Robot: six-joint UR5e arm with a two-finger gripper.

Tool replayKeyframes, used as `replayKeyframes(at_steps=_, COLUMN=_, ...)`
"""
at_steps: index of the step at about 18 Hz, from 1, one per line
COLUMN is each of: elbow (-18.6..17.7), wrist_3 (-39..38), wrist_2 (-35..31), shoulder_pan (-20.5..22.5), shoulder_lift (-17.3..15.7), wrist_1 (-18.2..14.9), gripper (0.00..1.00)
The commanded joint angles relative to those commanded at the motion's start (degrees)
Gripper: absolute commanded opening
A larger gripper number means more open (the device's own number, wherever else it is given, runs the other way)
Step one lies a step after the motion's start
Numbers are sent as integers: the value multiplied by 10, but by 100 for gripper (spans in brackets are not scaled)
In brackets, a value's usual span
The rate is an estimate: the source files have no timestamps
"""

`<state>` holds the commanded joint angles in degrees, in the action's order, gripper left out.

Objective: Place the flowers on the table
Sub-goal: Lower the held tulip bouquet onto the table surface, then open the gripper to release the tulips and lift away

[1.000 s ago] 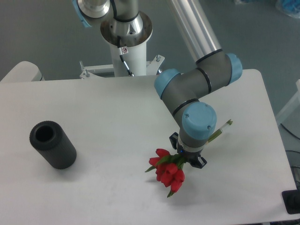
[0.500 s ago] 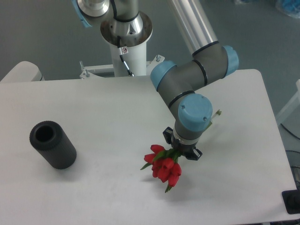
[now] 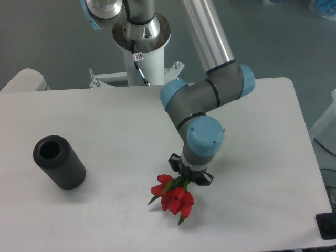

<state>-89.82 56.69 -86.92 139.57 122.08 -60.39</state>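
— Fixed-camera view: where does the small bunch of red tulips with green stems (image 3: 173, 198) sit?

— Hanging from the two-finger gripper (image 3: 189, 177), blooms low over the large white smooth tabletop (image 3: 115, 121) toward its front edge, right of centre. A faint shadow lies under the blooms, but I cannot tell whether they touch the surface.

— And the fingers?

— Clamped on the stems, I judge, since the bunch hangs from them, though the blue wrist housing (image 3: 203, 137) covers the jaws from above, so the grip itself is not visible.

— How should the placing go?

— Lower gently until the blooms and stems rest along the tabletop, keeping the bunch tilted, not upright, so it lies flat and does not topple. Part the fingers only once the weight is on the surface, then lift straight up so the fingers do not drag the stems. The black ribbed cylinder (image 3: 59, 162) lies well apart to the left, so it should not interfere.

— What stays unseen?

— The stems behind the wrist, any band around them, and the stem ends. The contact between fingers and stems is also hidden.
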Motion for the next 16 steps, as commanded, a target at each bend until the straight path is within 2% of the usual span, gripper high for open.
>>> replayKeyframes(at_steps=1, elbow=2, wrist_3=1, wrist_2=0, shoulder_pan=1, shoulder_lift=1, wrist_1=1, gripper=24)
replayKeyframes(at_steps=3, elbow=6, wrist_3=2, wrist_2=0, shoulder_pan=2, shoulder_lift=3, wrist_1=2, gripper=64)
replayKeyframes(at_steps=4, elbow=6, wrist_3=2, wrist_2=0, shoulder_pan=2, shoulder_lift=3, wrist_1=5, gripper=97)
replayKeyframes(at_steps=5, elbow=7, wrist_3=1, wrist_2=-2, shoulder_pan=2, shoulder_lift=3, wrist_1=6, gripper=100)
replayKeyframes(at_steps=13, elbow=33, wrist_3=22, wrist_2=-2, shoulder_pan=10, shoulder_lift=3, wrist_1=3, gripper=100)
replayKeyframes(at_steps=16, elbow=46, wrist_3=65, wrist_2=-3, shoulder_pan=11, shoulder_lift=-1, wrist_1=-5, gripper=100)
